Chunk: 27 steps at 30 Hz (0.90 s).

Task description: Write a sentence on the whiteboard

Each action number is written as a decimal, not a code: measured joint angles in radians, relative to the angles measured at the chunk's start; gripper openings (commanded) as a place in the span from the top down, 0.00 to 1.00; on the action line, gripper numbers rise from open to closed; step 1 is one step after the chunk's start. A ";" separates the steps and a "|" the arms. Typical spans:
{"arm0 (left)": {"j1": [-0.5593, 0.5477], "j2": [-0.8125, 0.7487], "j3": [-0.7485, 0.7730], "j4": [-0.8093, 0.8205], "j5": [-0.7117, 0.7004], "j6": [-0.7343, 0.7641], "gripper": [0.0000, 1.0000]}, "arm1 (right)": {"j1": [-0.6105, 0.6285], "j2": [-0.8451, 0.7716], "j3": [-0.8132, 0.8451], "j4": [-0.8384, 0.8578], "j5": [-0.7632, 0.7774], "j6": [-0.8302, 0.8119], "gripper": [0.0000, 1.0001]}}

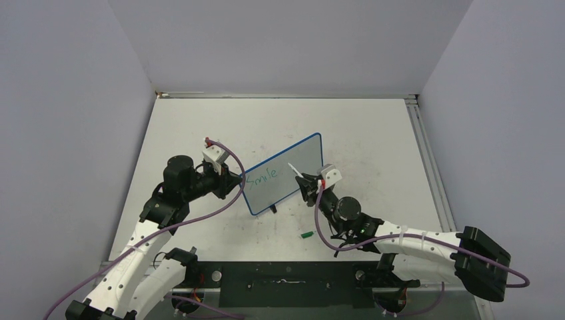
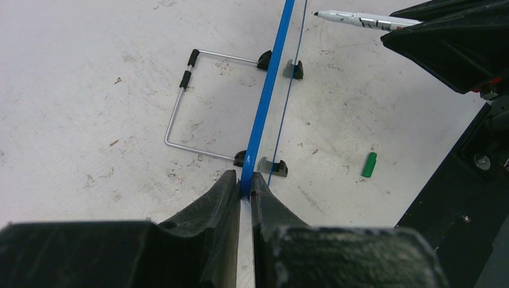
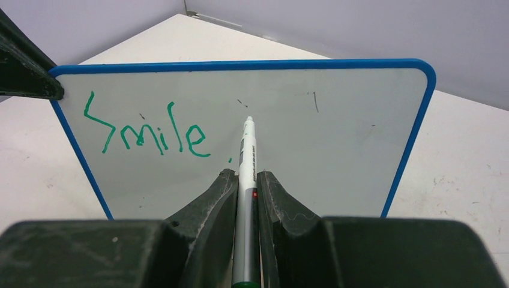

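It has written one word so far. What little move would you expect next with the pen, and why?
Probably ease the marker tip onto the whiteboard just right of "Smile" to begin another word: the right gripper holds it aimed at that bare patch, and the left gripper clamps the board's edge steady.

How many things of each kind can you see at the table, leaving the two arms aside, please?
whiteboard: 1
marker: 1
green cap: 1
Total: 3
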 measured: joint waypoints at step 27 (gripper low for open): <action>0.000 0.015 0.000 0.010 0.002 0.000 1.00 | -0.080 0.061 0.028 0.007 -0.131 -0.030 0.95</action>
